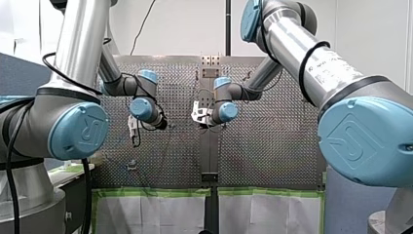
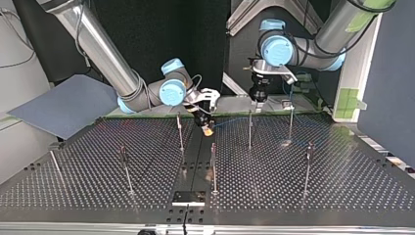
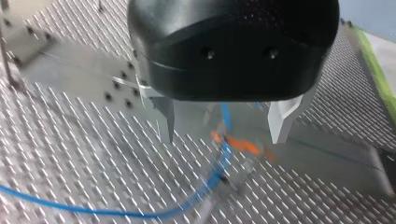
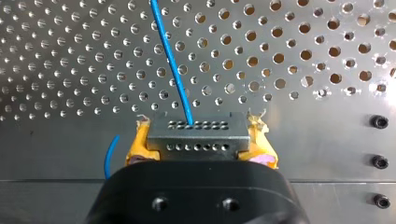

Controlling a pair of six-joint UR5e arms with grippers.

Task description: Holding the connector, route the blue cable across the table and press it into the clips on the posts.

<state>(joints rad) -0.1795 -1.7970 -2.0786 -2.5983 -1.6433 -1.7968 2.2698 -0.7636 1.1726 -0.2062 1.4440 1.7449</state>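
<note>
right pincer (image 4: 200, 142) gripping connector (image 4: 196, 127), left pincer (image 3: 224, 135) — spread

A dark, multi-hole connector (image 4: 196, 135) is gripped between yellow-padded fingers (image 4: 135, 148); its thin blue cable (image 4: 170, 60) is laid over the perforated surface (image 4: 303, 140).

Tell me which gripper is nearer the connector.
Right. My right gripper is shut on the connector; my left gripper hangs open, apart, toward the top view's right.
</note>
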